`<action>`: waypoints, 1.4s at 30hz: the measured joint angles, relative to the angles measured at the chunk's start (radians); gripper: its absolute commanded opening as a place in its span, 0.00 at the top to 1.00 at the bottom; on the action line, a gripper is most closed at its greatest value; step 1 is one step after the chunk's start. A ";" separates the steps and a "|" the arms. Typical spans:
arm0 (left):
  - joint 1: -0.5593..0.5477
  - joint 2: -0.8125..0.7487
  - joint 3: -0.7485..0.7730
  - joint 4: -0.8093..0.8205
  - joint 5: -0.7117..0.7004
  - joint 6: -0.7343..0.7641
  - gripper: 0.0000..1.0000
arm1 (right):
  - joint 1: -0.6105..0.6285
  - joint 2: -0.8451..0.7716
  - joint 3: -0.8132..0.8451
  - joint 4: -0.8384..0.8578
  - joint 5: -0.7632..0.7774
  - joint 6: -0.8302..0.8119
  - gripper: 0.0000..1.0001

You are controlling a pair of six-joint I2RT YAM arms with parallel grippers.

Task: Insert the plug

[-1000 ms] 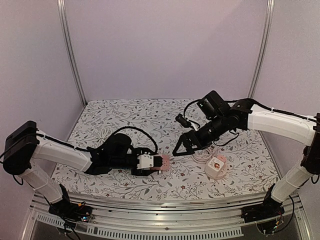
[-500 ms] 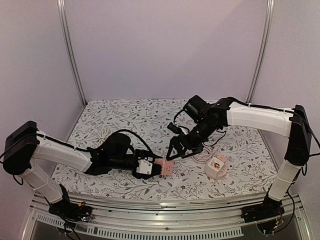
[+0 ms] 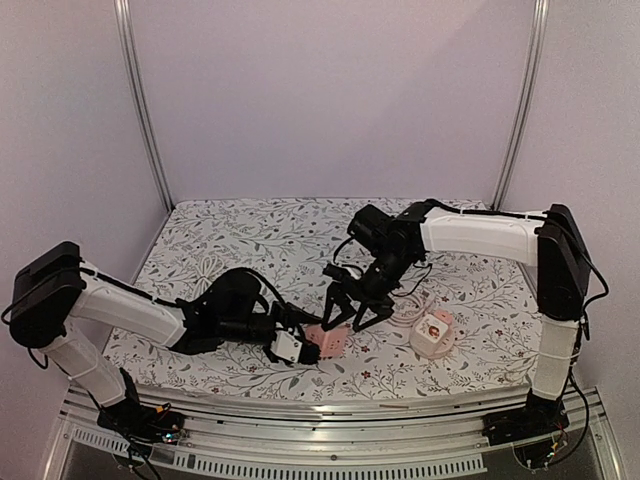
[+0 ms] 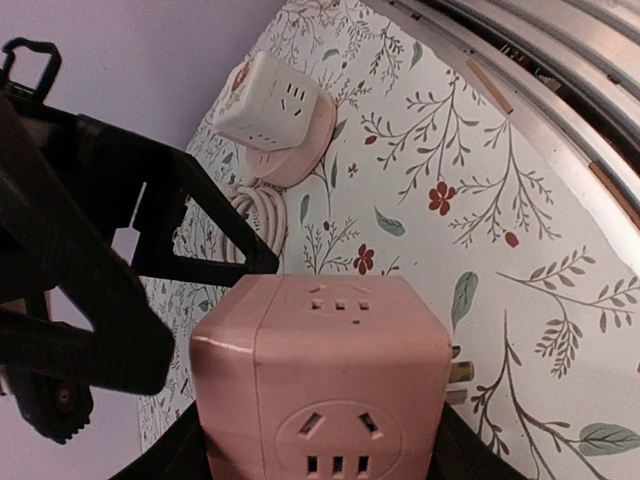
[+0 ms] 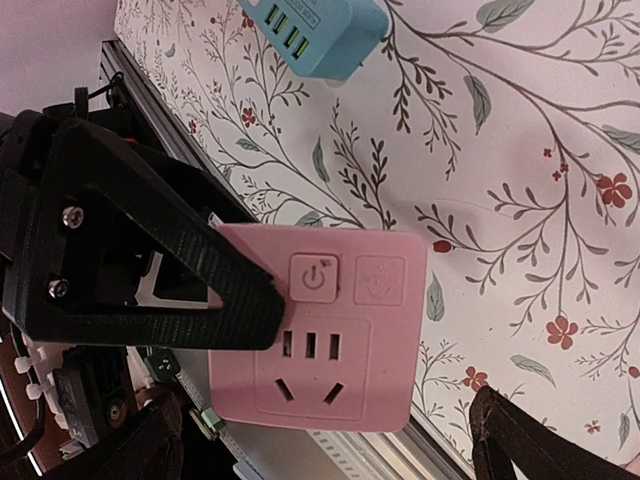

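Plug cube (image 3: 331, 341), pink, clamped in left gripper (image 3: 312, 343), low over table (image 3: 250, 230) front-middle; right gripper (image 3: 348, 320) wide open, straddling it. Looks rigid, light, smooth plastic (likely slippery): pinch flat opposite faces, clear of prongs (image 4: 458, 375).

- Pale lilac walls (image 3: 330, 100) behind and beside.
- Metal posts (image 3: 143, 110) at the rear corners.
- Surface (image 3: 250, 225) covered in white cloth (image 3: 500, 305) with leaves and red flowers.
- Aluminium rail (image 3: 330, 440) along its near edge.
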 measured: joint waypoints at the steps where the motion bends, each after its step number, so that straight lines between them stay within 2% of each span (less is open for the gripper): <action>1: 0.000 0.005 0.000 0.000 0.000 0.008 1.00 | 0.003 0.004 0.001 -0.006 -0.002 0.000 0.01; 7: 0.000 0.040 0.010 0.000 0.002 0.050 1.00 | 0.017 0.031 0.018 -0.030 -0.020 -0.006 0.02; 12: 0.000 0.058 0.028 0.000 0.014 0.070 1.00 | 0.031 0.065 0.036 -0.035 -0.023 -0.008 0.10; 19: 0.000 0.060 0.036 0.006 0.027 0.084 1.00 | 0.039 0.083 0.051 -0.046 0.003 -0.003 0.41; 22: 0.000 0.061 0.036 0.004 0.026 0.086 1.00 | 0.037 0.089 0.052 -0.048 0.006 0.007 0.62; 24: -0.001 0.065 0.036 0.005 0.028 0.089 0.92 | 0.038 0.093 0.052 -0.048 0.005 0.004 0.74; 26: -0.001 0.070 0.036 0.006 0.027 0.089 0.72 | 0.038 0.098 0.052 -0.048 0.004 0.005 0.85; 28: -0.002 0.077 0.035 0.016 0.024 0.088 0.05 | 0.038 0.100 0.052 -0.048 0.005 0.004 0.92; 29: -0.002 0.080 0.034 0.025 0.021 0.087 0.01 | 0.037 0.100 0.052 -0.049 0.008 0.004 0.96; 31: -0.005 0.089 0.027 0.064 0.006 0.082 0.01 | 0.037 0.100 0.052 -0.048 0.016 0.004 1.00; 42: -0.011 0.079 -0.033 0.239 -0.103 0.005 0.01 | 0.018 0.024 -0.018 -0.011 0.168 0.021 1.00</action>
